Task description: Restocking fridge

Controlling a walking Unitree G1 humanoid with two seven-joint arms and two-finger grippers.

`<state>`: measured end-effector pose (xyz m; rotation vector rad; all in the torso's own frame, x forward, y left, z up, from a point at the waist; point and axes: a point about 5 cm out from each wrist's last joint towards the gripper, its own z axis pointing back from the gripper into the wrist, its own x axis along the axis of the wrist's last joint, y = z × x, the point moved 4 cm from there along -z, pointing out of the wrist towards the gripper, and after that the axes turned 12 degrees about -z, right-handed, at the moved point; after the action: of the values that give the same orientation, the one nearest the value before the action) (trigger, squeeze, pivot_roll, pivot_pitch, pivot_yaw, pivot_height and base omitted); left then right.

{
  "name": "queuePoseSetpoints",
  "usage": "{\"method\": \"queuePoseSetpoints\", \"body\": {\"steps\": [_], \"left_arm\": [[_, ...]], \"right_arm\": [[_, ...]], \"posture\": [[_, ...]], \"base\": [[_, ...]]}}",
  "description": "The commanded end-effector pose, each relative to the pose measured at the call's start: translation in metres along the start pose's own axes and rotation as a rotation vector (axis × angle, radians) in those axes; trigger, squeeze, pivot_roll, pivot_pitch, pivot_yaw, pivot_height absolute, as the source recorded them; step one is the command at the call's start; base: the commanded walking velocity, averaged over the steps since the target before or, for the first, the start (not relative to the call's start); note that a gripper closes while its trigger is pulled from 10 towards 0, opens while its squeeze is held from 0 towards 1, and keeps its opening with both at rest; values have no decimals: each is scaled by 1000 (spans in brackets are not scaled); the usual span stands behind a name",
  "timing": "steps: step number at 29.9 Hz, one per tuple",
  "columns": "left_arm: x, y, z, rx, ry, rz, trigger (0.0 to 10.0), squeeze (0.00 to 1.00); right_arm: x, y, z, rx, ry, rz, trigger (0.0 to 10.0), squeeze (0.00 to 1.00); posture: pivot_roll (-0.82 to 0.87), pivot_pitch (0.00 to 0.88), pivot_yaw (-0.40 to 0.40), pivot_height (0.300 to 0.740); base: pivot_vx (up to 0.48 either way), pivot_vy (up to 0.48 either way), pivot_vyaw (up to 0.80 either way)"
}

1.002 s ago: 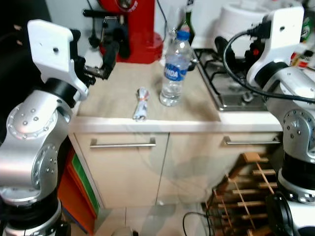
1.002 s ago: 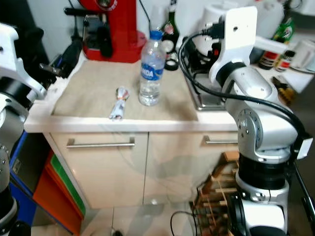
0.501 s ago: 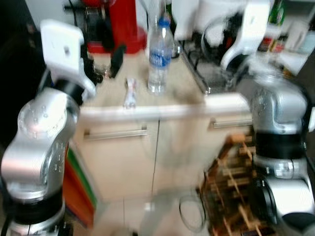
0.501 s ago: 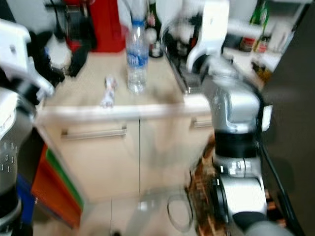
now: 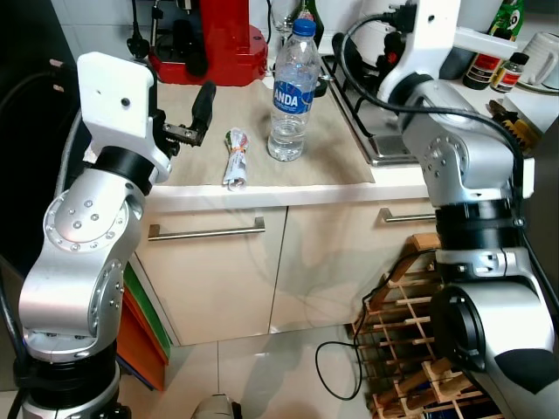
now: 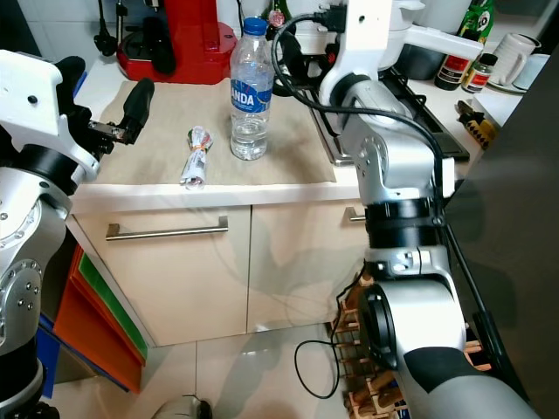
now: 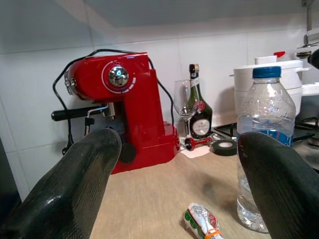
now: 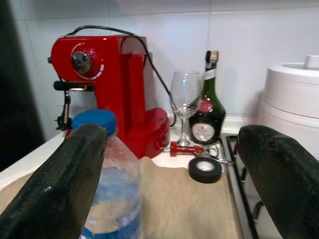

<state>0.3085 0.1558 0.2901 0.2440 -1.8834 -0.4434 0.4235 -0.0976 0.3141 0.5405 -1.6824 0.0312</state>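
Bottle (image 5: 289, 87) unmoved since a second ago; both grippers' fingers (image 7: 70, 189) remain spread, empty.

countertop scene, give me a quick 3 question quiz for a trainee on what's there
1. True or false: the water bottle stands upright on the countertop with its blue cap on.
2. What lies closest beside the bottle, on the robot's left of it?
A. the wrapped packet
B. the wine glass
C. the roll of black tape
3. Fill in: the left gripper hovers over the counter in front of the red ______.

Key: 1 true. 2 A. 3 coffee machine.
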Motion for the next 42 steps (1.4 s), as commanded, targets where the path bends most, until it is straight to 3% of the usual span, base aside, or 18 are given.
{"method": "queuePoseSetpoints", "body": {"steps": [1, 13, 21, 42], "left_arm": [[3, 0, 2, 11, -7, -12, 10000, 0], [4, 0, 6, 25, -5, -13, 10000, 0], [6, -1, 9, 26, -9, -12, 10000, 0], [6, 4, 23, 39, 25, -31, 10000, 0]], "right_arm": [[8, 5, -5, 24, -21, -3, 10000, 0], [10, 21, -15, 92, -9, -60, 10000, 0], [8, 25, -24, 102, -19, -23, 10000, 0], [-2, 6, -35, 2, -30, 82, 10000, 0]], "posture": [[155, 0, -81, 740], [166, 0, -99, 740], [189, 0, -109, 740], [239, 18, -118, 740]], "base": [[0, 0, 0], [0, 0, 0], [0, 0, 0], [0, 0, 0]]}}
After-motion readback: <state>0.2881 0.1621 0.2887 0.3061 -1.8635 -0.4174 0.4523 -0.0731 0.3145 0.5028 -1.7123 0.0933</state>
